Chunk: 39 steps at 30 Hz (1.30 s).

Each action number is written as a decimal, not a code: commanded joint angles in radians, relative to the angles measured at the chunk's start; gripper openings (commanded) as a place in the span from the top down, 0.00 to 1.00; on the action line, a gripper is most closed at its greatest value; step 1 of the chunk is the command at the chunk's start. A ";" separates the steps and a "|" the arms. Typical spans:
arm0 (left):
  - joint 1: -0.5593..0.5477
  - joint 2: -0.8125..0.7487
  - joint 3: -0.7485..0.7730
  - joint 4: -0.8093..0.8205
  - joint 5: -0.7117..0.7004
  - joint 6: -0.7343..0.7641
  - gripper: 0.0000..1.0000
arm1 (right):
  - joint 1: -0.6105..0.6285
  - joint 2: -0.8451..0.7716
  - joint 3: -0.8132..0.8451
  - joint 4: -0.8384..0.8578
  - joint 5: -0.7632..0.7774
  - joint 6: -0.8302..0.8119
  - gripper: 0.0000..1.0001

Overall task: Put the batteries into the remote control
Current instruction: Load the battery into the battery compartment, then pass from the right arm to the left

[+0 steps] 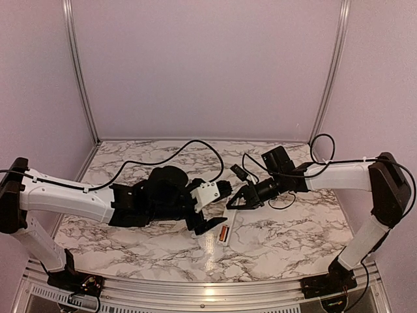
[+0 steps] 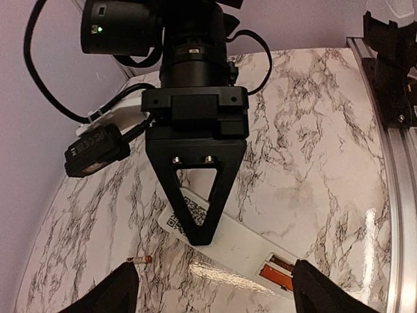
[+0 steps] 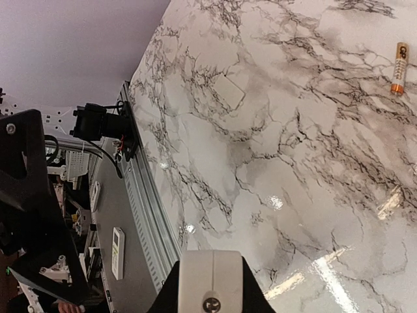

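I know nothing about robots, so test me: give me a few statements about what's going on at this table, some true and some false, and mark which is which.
1. The remote lies back up with its battery compartment open. True.
2. Both batteries are inside the remote. False: one battery lies loose on the table, apart from the remote.
3. The left fingers are shut on a battery. False: they are spread wide and hold nothing.
4. One of the right arm's fingers reaches down to the remote. True.
5. The table is plain brown wood. False: it has a white marble pattern with dark veins.
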 commanded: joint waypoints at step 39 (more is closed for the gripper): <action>0.249 0.126 0.015 0.549 0.840 -0.948 0.80 | 0.004 -0.314 -0.035 0.283 -0.107 -0.045 0.92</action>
